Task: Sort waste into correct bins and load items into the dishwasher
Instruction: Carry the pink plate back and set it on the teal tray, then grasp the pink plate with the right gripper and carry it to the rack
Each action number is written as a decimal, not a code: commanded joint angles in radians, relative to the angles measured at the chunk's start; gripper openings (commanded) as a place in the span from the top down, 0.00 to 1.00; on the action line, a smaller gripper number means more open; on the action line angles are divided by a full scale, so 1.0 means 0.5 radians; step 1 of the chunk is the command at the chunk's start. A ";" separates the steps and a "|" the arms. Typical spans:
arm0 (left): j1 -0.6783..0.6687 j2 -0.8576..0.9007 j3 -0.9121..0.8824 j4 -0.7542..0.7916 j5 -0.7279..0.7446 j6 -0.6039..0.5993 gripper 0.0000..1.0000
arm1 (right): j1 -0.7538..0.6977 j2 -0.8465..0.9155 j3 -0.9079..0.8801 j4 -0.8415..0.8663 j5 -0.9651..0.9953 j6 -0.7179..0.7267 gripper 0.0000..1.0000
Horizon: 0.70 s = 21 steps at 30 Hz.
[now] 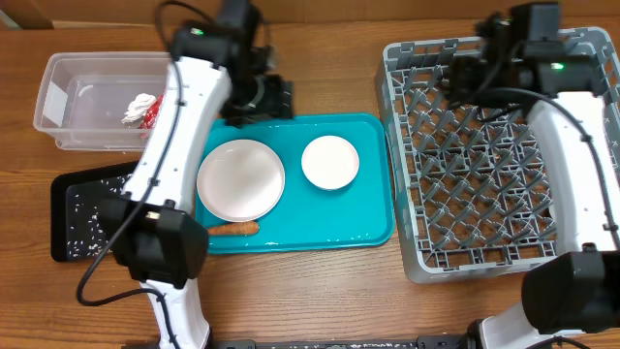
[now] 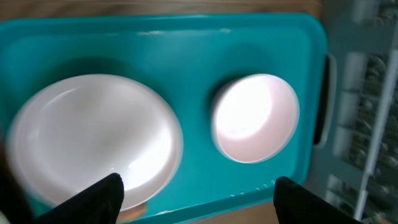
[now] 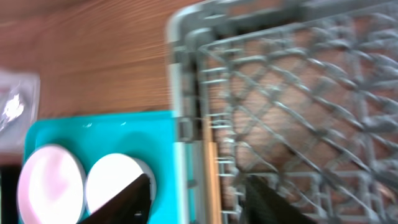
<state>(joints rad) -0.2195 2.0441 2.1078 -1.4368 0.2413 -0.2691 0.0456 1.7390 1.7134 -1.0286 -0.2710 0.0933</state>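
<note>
Your left hand [image 2: 198,185] hangs over the upper edge of the teal tray [image 1: 373,208]. Its fingers stand wide apart with nothing between them, so it is empty. I judge that it is placed there because the next dishes lie just under it: the pale pink plate [image 2: 93,140] at the left of the tray and the small pink bowl [image 2: 255,118] beside it, not touching. The carrot [image 1: 234,230] lies at the tray's lower edge, close against the plate.

Your right hand [image 3: 199,186] is over the upper left corner of the dish rack [image 1: 484,155]. Its fingers are apart too. The wooden table top shows between them along the rack's wall, though this view is blurred.

The tissue [image 1: 140,105] and the foil wrapper [image 1: 152,118] sit in the clear tub [image 1: 58,97] at upper left. The rice scraps [image 1: 82,228] are in the black tray [image 1: 60,189] below it. Of the waste, only the carrot seems unsorted.
</note>
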 commanded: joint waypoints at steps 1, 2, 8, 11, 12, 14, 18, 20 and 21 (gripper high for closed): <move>0.184 -0.155 0.072 -0.073 -0.352 -0.387 0.18 | 0.249 -0.006 0.040 0.021 0.014 -0.046 0.42; 0.237 -0.192 0.072 -0.090 -0.385 -0.465 0.18 | 0.345 0.025 0.040 0.013 0.079 -0.046 0.41; 0.439 -0.259 0.071 -0.163 -0.416 -0.615 0.10 | 0.603 0.258 0.012 -0.010 0.123 -0.044 0.40; 0.475 -0.257 0.066 -0.184 -0.417 -0.615 0.09 | 0.669 0.446 0.012 -0.031 0.123 -0.036 0.40; 0.476 -0.256 0.066 -0.183 -0.417 -0.615 0.07 | 0.678 0.500 0.012 -0.044 0.122 -0.028 0.40; 0.476 -0.256 0.066 -0.185 -0.417 -0.613 0.06 | 0.684 0.628 0.012 -0.102 0.121 -0.027 0.41; 0.476 -0.257 0.066 -0.185 -0.417 -0.613 0.06 | 0.685 0.797 0.012 -0.190 0.120 -0.021 0.55; 0.476 -0.256 0.066 -0.185 -0.416 -0.613 0.06 | 0.685 0.829 0.012 -0.207 0.121 -0.021 0.62; 0.476 -0.257 0.066 -0.185 -0.416 -0.613 0.06 | 0.684 0.836 -0.002 -0.206 0.121 -0.022 0.64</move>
<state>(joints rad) 0.0151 1.9316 2.1231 -1.5272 0.0475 -0.5560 0.3820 2.1494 1.7130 -1.1316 -0.2165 0.0811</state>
